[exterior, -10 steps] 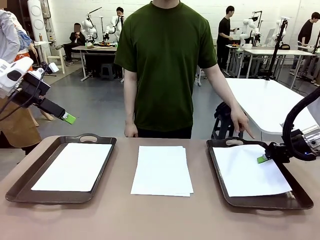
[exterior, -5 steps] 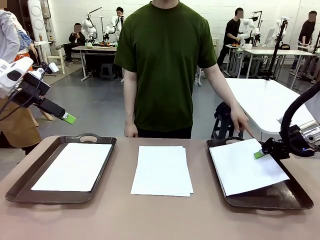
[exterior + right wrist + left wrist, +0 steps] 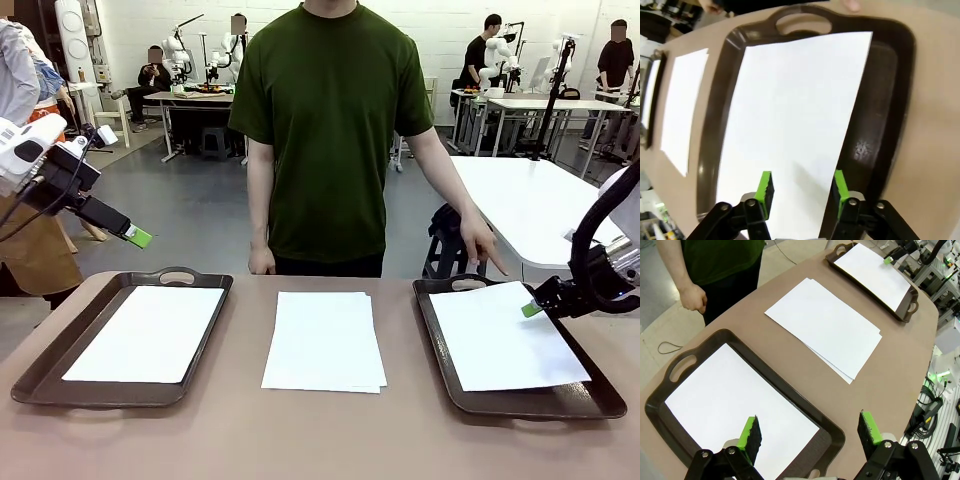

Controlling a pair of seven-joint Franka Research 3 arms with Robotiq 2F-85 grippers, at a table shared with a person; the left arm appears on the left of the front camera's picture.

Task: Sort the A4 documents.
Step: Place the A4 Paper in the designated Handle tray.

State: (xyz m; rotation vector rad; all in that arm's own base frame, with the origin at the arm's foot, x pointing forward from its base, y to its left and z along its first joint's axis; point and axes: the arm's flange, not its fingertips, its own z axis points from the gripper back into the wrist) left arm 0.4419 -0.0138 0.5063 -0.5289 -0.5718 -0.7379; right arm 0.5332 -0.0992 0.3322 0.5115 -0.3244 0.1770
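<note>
My right gripper point(image 3: 801, 186), jaws apart over the thin white paper sheet point(image 3: 790, 100) in the dark brown handled tray point(image 3: 890, 75): lifting away low, my pads point(image 3: 765, 189) may snag and skew it. My left gripper point(image 3: 809, 432) is likewise spread, empty.

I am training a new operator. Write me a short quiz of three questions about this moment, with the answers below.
1. Where does the stack of A4 documents lie? A: in a tray. B: on the bare table, in the middle. C: on the floor.
2. True or false: the left hand and the right hand both stand open.
3. What does the person's hand point toward?
Key: 1 B. 2 True. 3 The far end of the right tray, where one A4 document lies.
</note>
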